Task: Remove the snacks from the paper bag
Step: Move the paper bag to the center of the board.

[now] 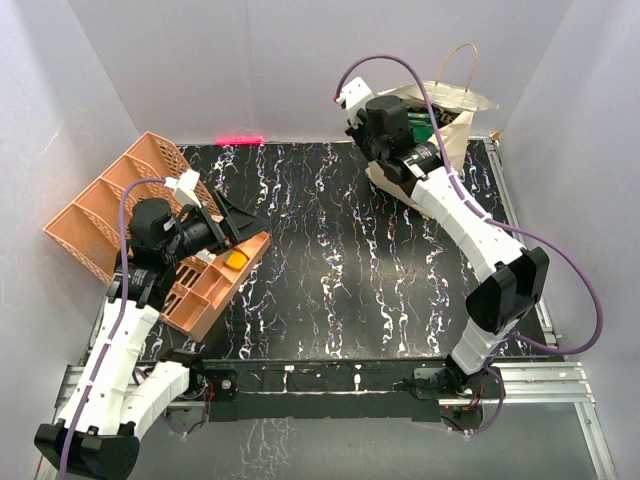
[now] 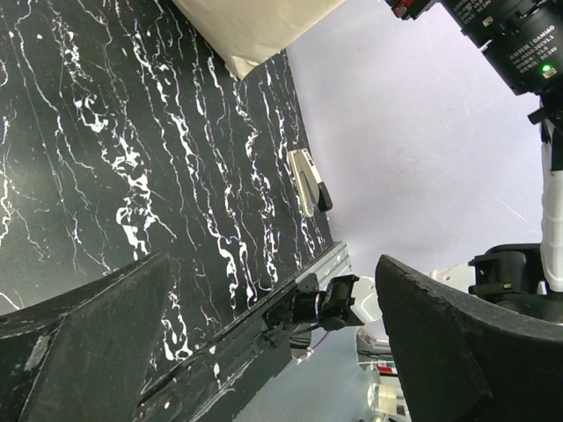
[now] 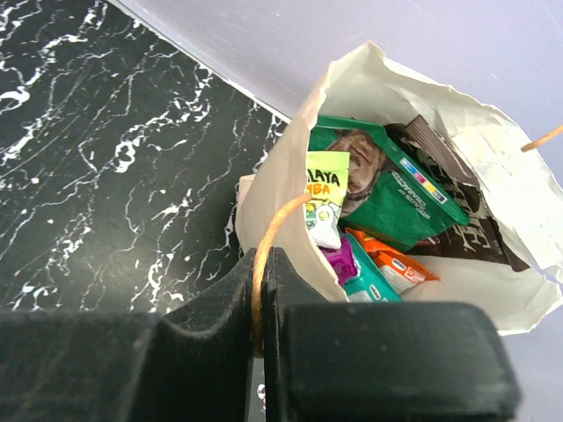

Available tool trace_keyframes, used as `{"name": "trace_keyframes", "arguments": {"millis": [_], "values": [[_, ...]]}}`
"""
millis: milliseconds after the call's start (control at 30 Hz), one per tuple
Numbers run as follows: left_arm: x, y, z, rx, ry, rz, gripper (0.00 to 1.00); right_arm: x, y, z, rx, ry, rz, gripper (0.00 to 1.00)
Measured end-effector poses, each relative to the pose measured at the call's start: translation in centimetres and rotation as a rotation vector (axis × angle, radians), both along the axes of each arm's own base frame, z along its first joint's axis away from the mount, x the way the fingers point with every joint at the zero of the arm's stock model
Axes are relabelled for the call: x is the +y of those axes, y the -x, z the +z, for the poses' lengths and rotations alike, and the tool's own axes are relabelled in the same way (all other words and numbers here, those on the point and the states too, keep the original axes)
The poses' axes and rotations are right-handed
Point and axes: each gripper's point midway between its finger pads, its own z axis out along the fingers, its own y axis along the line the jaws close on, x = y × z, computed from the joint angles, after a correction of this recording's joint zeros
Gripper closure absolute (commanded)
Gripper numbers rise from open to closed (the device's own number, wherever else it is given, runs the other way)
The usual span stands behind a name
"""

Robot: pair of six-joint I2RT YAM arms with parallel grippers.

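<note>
Right wrist: snacks (image 3: pixel 387 189) packed in the paper bag (image 3: pixel 281 176) at the bench's (image 1: pixel 330 260) one o'clock.
Packets likely light, crinkly, slippery; pinch a top edge; right hand (image 3: pixel 264 264) clamps the bag's loop handle (image 3: pixel 273 224); left hand (image 1: pixel 232 226) gapes wide at nine o'clock.

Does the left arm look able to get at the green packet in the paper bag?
Probably not: the left pincer hangs open over the orange tray, across the table from the paper bag, whose mouth the right arm crowds.
</note>
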Motion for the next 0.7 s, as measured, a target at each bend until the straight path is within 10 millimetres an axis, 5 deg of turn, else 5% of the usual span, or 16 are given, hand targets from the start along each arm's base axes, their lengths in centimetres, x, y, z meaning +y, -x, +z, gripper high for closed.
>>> {"name": "trace_keyframes", "arguments": {"millis": [300, 533, 700], "values": [[0.1, 0.3, -0.7, 0.024, -0.018, -0.004, 0.02, 2.8, 3.1, -1.6, 0.071, 0.032, 0.021, 0.93], [0.3, 0.5, -0.1, 0.016, -0.028, 0.002, 0.02, 8.7, 9.2, -3.4, 0.16, 0.049, 0.122, 0.92], [0.5, 0.7, 0.7, 0.005, -0.027, 0.013, 0.02, 13.3, 13.2, -2.3, 0.192, -0.053, 0.214, 0.92]]}}
